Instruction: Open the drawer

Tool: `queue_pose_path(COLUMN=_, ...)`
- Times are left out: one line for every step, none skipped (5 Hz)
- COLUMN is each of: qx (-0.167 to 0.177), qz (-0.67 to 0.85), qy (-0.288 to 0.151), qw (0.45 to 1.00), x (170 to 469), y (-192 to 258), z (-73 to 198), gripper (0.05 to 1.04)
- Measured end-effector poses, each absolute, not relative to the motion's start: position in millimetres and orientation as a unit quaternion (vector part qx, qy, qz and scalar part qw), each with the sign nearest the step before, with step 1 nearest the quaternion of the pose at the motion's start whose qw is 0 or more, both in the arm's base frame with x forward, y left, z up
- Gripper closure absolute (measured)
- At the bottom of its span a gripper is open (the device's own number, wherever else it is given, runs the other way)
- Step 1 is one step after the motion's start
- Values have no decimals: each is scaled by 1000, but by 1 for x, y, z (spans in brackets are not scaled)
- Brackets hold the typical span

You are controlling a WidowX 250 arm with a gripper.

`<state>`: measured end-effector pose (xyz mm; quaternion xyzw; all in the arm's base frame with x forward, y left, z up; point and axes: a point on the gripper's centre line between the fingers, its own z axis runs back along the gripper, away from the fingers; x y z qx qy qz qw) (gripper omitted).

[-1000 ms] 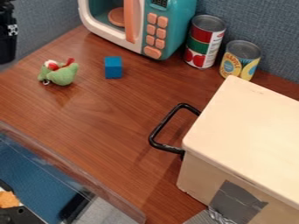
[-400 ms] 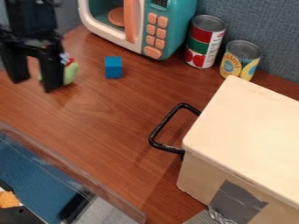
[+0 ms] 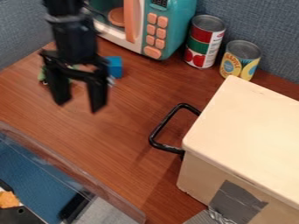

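Note:
My gripper (image 3: 79, 106) hangs at the upper left over the wooden table, its two fingers apart and nothing between them. To its right and lower in the view, a black drawer handle (image 3: 165, 124) juts from the left side of a cream-coloured box (image 3: 245, 135). A wide stretch of table separates the gripper from the handle. The drawer front behind the handle is mostly hidden by the box's top, so how far it stands out I cannot tell.
Behind the gripper are a blue block (image 3: 115, 66) and a green toy, mostly covered. A teal toy microwave (image 3: 175, 26), a red-green can (image 3: 203, 43) and a yellow can (image 3: 240, 60) stand at the back. A clear bin edge (image 3: 76, 173) runs along the lower left.
The gripper has come in from the upper left edge and moved right and slightly down, now covering most of the green toy. The box, handle and other objects have kept their places.

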<state>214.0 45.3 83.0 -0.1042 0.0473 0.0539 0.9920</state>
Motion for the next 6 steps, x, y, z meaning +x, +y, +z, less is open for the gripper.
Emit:
queue_pose_path(qx=-107, qz=41, qy=34, qw=993, x=228, y=18, z=77, gripper=84)
queue_pose_path(qx=-101, qz=29, qy=30, qw=994, x=237, y=-5, z=69, gripper=84)
queue_pose_path(qx=-91, qz=15, qy=17, qw=996, x=252, y=-25, z=66, gripper=84)
queue_pose_path(qx=-78, qz=1, qy=6, qw=997, x=266, y=-40, z=64, gripper=84)
queue_pose_path(qx=-75, qz=9, qy=7, qw=997, x=279, y=-41, z=59, gripper=84)
queue_pose_path(qx=-68, qz=10, qy=9, qw=998, x=291, y=-40, z=51, gripper=84)
